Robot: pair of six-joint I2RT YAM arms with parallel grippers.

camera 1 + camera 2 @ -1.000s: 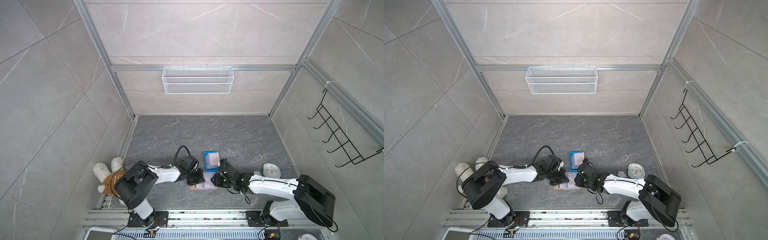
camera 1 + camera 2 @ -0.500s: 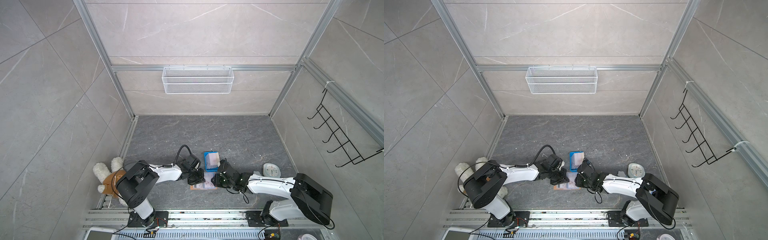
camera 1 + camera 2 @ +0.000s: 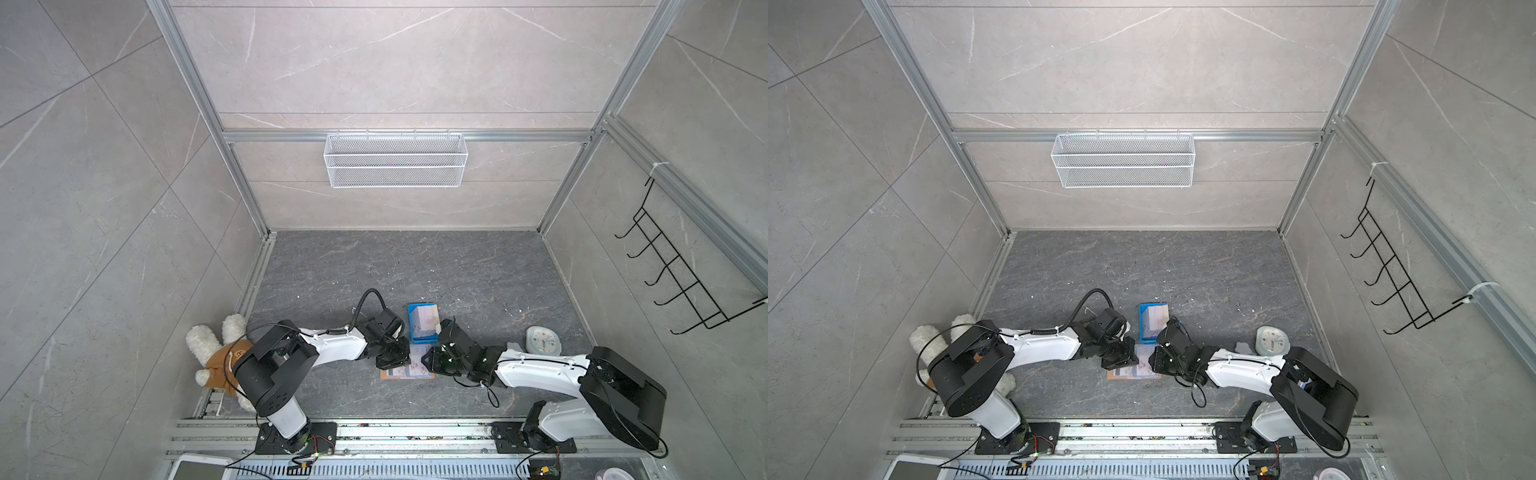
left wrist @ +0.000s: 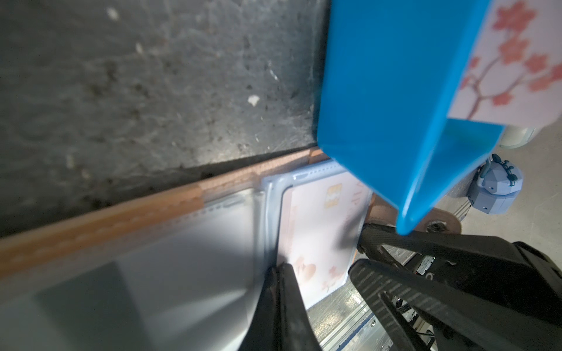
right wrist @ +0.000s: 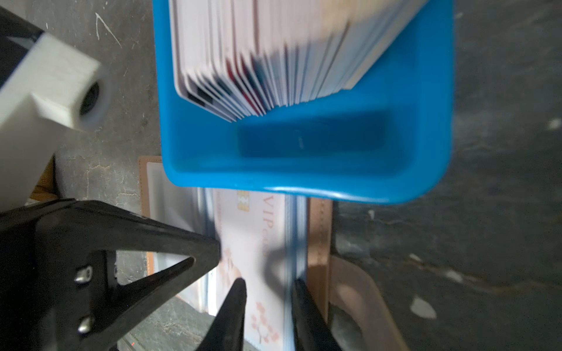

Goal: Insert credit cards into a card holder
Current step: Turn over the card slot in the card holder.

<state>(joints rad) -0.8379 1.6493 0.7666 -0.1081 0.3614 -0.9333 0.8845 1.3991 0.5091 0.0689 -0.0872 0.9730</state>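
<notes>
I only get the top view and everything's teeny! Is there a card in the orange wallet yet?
Observer: Yes. The right wrist view shows a pale card with a gold chip and pink blossoms, lying inside a clear sleeve of the card holder.
Operator: Are the robot's left fingers open?
Observer: No. In the left wrist view the left fingers are shut, with their tips at the sleeve's seam beside that card.
</notes>
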